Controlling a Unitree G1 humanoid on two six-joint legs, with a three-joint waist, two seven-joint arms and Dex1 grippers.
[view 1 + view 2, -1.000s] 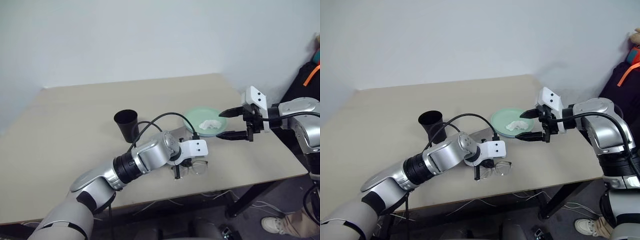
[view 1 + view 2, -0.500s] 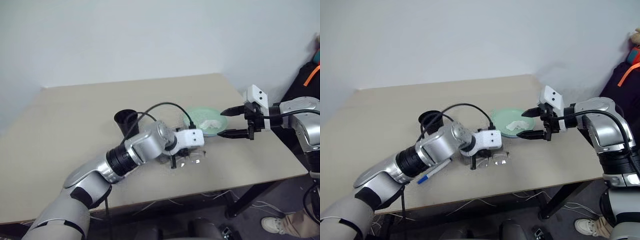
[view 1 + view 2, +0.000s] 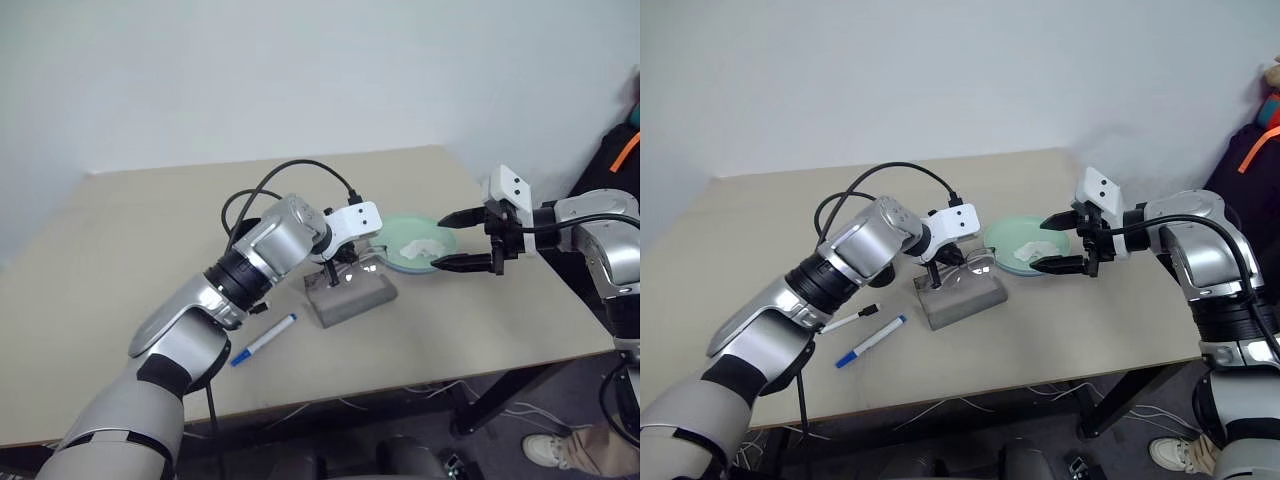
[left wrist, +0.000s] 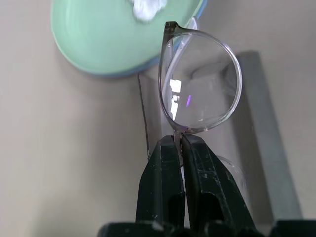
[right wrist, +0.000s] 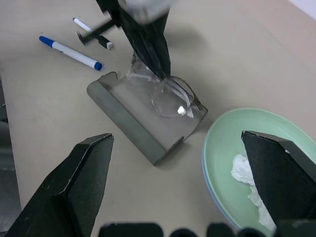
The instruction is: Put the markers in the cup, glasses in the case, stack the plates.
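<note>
My left gripper [image 3: 332,278] is shut on the bridge of the glasses [image 4: 197,84], holding them just over the open grey case [image 3: 352,300]. One lens hangs above the case's floor. A blue-capped marker [image 3: 263,338] and a black-capped marker [image 3: 850,320] lie on the table near the case's left end. The mint green plate [image 3: 415,243] sits on top of the light blue plate [image 4: 126,74], whose rim peeks out beneath it. My right gripper [image 3: 440,241] hangs open at the plates' right side, one finger above the rim. The cup is hidden behind my left arm.
A crumpled white tissue [image 5: 247,173] lies in the green plate. The beige table [image 3: 150,220] ends close in front of the markers and just right of the plates. A dark bag with an orange strap [image 3: 620,155] stands past the right edge.
My left gripper has lifted the glasses from near the table's front edge and carried them back over the case. Both markers now show. The right arm has kept still.
</note>
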